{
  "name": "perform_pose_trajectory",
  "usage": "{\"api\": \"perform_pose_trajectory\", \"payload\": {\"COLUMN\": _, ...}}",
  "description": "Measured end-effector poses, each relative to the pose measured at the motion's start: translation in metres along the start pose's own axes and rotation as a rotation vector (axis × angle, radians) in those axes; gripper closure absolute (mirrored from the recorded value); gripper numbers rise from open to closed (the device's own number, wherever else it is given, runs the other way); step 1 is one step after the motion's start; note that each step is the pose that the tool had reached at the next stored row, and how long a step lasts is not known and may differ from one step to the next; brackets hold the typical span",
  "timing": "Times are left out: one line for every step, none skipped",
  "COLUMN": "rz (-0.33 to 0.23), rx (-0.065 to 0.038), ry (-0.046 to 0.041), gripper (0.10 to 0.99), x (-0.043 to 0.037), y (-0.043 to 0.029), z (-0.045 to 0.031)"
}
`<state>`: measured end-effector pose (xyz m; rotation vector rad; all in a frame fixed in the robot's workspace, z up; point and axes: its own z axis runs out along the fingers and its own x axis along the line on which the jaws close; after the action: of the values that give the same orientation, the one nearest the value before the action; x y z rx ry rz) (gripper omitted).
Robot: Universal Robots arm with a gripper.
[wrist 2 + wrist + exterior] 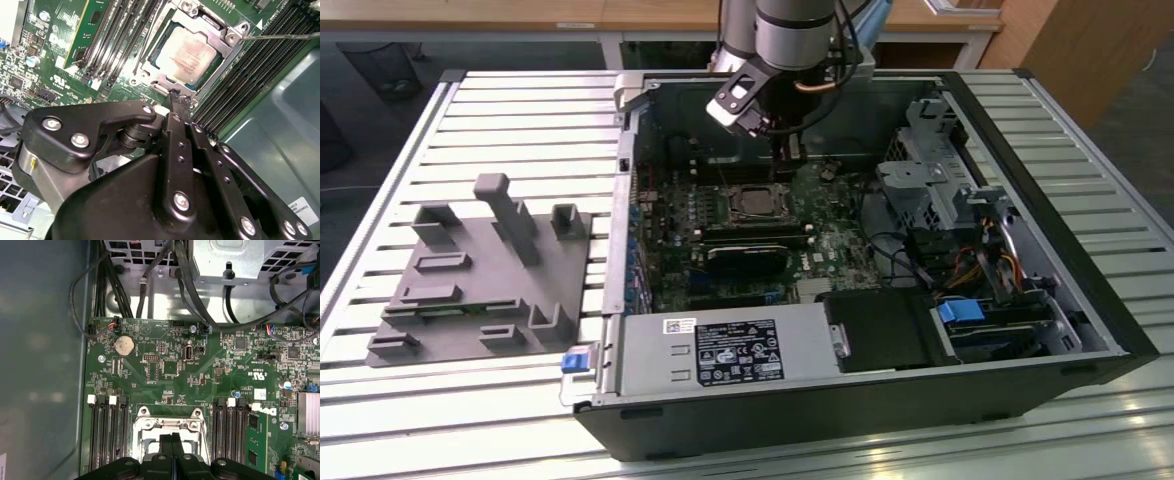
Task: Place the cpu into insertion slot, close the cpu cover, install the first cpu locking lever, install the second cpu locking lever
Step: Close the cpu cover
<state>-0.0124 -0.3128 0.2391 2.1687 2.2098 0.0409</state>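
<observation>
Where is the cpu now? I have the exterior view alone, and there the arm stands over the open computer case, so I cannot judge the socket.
Observer: In the second wrist view the cpu lies in the insertion slot. Its silvery top shows through the window of the cpu cover, which is down around it.
Operator: And how does the gripper stand?
Observer: In the second wrist view the gripper is shut. Its tip is close to the near edge of the insertion slot. I cannot tell whether it touches anything.
</observation>
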Motion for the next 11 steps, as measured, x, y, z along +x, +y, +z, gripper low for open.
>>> {"api": "perform_pose_trajectory", "payload": {"rz": 0.000, "rx": 0.000, "ry": 0.0000, "gripper": 0.980, "x": 0.0000, "y": -0.0001, "z": 0.0000}}
{"api": "perform_pose_trajectory", "payload": {"rz": 0.000, "rx": 0.000, "ry": 0.0000, "gripper": 0.980, "x": 0.0000, "y": -0.0001, "z": 0.0000}}
{"api": "perform_pose_trajectory", "payload": {"rz": 0.000, "rx": 0.000, "ry": 0.0000, "gripper": 0.980, "x": 0.0000, "y": -0.0004, "z": 0.0000}}
{"api": "perform_pose_trajectory", "payload": {"rz": 0.000, "rx": 0.000, "ry": -0.0001, "gripper": 0.980, "x": 0.0000, "y": -0.0005, "z": 0.0000}}
{"api": "perform_pose_trajectory", "payload": {"rz": 0.000, "rx": 0.000, "ry": -0.0001, "gripper": 0.980, "x": 0.0000, "y": -0.0006, "z": 0.0000}}
{"api": "perform_pose_trajectory", "payload": {"rz": 0.000, "rx": 0.000, "ry": 0.0000, "gripper": 0.980, "x": 0.0000, "y": -0.0008, "z": 0.0000}}
{"api": "perform_pose_trajectory", "payload": {"rz": 0.000, "rx": 0.000, "ry": -0.0001, "gripper": 0.980, "x": 0.0000, "y": -0.0010, "z": 0.0000}}
{"api": "perform_pose_trajectory", "payload": {"rz": 0.000, "rx": 0.000, "ry": 0.0000, "gripper": 0.980, "x": 0.0000, "y": -0.0011, "z": 0.0000}}
{"api": "perform_pose_trajectory", "payload": {"rz": 0.000, "rx": 0.000, "ry": 0.0000, "gripper": 0.980, "x": 0.0000, "y": -0.0013, "z": 0.0000}}
{"api": "perform_pose_trajectory", "payload": {"rz": 0.000, "rx": 0.000, "ry": -0.0001, "gripper": 0.980, "x": 0.0000, "y": -0.0015, "z": 0.0000}}
{"api": "perform_pose_trajectory", "payload": {"rz": 0.000, "rx": 0.000, "ry": -0.0001, "gripper": 0.980, "x": 0.0000, "y": -0.0018, "z": 0.0000}}
